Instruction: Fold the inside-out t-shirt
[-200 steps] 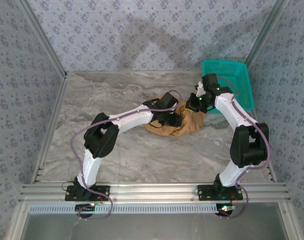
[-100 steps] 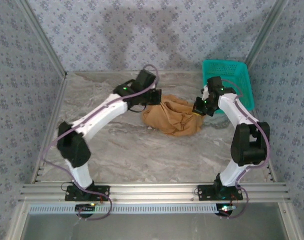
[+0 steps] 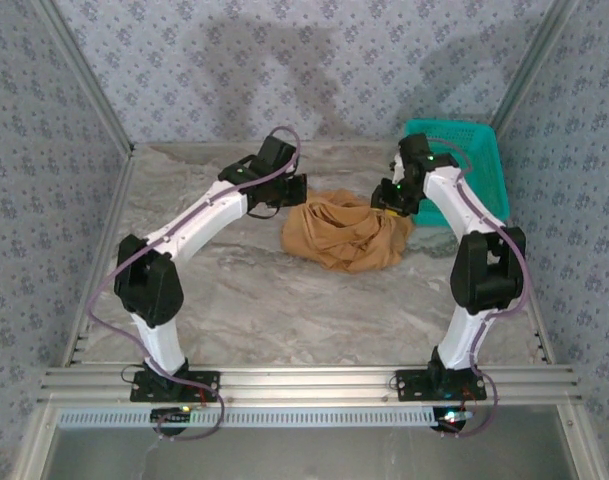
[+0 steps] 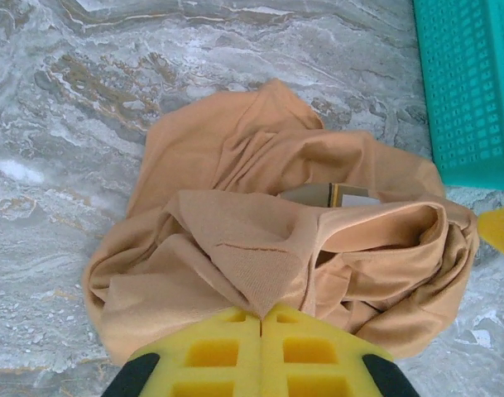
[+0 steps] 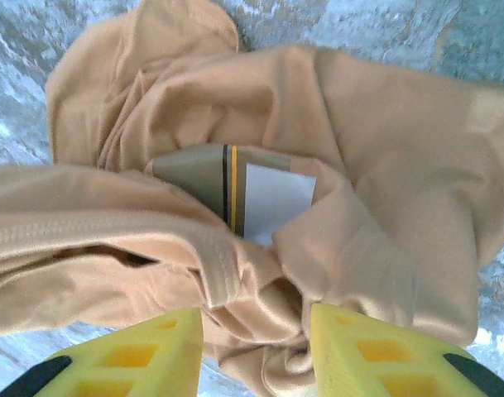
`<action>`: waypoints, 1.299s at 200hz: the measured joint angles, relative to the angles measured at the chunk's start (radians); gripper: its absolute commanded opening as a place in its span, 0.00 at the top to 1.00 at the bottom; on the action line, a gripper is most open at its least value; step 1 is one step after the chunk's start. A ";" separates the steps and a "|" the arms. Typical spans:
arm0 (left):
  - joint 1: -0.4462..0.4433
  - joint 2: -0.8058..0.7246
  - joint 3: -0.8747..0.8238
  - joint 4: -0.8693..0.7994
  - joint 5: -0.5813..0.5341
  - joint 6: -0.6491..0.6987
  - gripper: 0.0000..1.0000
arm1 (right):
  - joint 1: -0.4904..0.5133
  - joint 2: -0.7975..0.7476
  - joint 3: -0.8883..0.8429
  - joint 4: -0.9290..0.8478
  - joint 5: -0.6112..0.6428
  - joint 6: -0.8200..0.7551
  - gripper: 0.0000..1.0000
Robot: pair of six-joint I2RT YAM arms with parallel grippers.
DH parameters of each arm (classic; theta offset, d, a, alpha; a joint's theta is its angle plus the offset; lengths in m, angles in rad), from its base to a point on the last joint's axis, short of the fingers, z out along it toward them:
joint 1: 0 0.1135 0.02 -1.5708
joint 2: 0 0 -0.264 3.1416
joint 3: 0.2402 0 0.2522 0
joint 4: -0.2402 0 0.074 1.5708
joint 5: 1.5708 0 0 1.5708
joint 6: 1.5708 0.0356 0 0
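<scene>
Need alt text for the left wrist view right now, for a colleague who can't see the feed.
The left end effector, pads pressed together, pinches a fold of the crumpled tan t-shirt lying on the marble table. A small label shows mid-heap; a teal basket sits upper right.

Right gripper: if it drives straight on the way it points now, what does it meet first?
The t-shirt: a bunched fold lies between the right gripper's open fingers, the grey tag patch just beyond it. Depth is unclear, but cloth should come before the table.
</scene>
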 measured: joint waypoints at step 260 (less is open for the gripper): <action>0.277 -0.194 0.358 -0.166 0.170 0.017 1.00 | 0.021 -0.508 -0.217 0.031 0.067 0.079 1.00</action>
